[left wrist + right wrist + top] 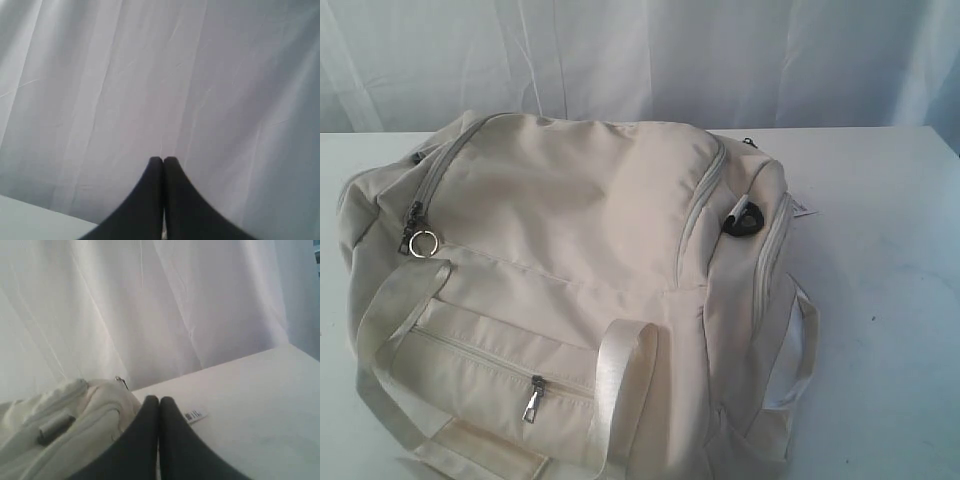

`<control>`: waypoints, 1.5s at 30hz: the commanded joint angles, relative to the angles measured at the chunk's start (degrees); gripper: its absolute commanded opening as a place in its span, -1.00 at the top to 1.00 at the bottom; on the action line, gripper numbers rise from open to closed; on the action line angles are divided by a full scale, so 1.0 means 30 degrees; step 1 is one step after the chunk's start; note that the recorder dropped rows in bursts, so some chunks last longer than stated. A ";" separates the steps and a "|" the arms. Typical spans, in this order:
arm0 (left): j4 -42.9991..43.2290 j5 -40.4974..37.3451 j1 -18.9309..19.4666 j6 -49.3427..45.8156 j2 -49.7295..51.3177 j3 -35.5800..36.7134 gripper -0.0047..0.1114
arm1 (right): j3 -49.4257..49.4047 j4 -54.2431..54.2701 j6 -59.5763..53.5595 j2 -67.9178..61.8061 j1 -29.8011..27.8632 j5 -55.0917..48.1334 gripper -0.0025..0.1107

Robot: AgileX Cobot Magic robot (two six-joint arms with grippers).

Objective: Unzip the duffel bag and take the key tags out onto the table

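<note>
The duffel bag [570, 210] sprawled across the white surface [890, 320], and every zipper in sight was closed. The key tags were nowhere to be seen, so they were presumably inside. Whether they sat in the main compartment or the front pocket could not be told.

Neither arm showed in the exterior view. The left jaws were pressed fully together, holding nothing, and faced the curtain [150, 75] with only a corner of the surface below them. The right jaws were likewise shut and empty, close to one end of the bag, near a small printed label [195, 415] lying on the surface.

Several things could go wrong from here:
- **Missing the ring:** The silver ring [422, 241] on the main zipper pull lay flat against the fabric. It was a small target, and jaws arriving slightly off would likely pinch cloth or nudge the ring aside.
- **Wrong zipper:** The front pocket pull [533, 399] could be taken by mistake.
- **Bag sliding:** The bag looked soft and unanchored, so a tug might drag it across the surface instead of running the slider, unless the other arm pinned it.
- **Zipper jamming:** The zipper curved over the bag's corner, so a straight pull could jam it.
- **Snagging:** The webbing handle [620, 385] draped over the front might catch on an arm.
</note>
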State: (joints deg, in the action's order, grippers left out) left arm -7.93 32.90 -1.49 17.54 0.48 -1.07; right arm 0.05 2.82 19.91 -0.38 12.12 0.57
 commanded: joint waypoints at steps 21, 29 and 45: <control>0.6093 -0.8513 -0.0208 -0.3724 1.9771 -1.0504 0.92 | -0.0017 0.0049 0.0659 0.0126 -0.0056 0.1673 0.96; 0.6094 -1.1160 -0.0208 -0.1928 2.1969 -1.1946 0.45 | -0.0017 0.0049 0.0659 0.0126 -0.0056 0.0750 0.96; 0.6022 -1.2106 -0.0167 -0.1851 2.7760 -1.6656 -0.30 | -0.0017 0.0049 0.0659 0.0126 -0.0056 0.0165 0.96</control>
State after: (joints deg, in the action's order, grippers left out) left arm 10.22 -1.52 -1.84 11.45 81.03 -49.00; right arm 0.05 2.93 21.78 -0.38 12.12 1.43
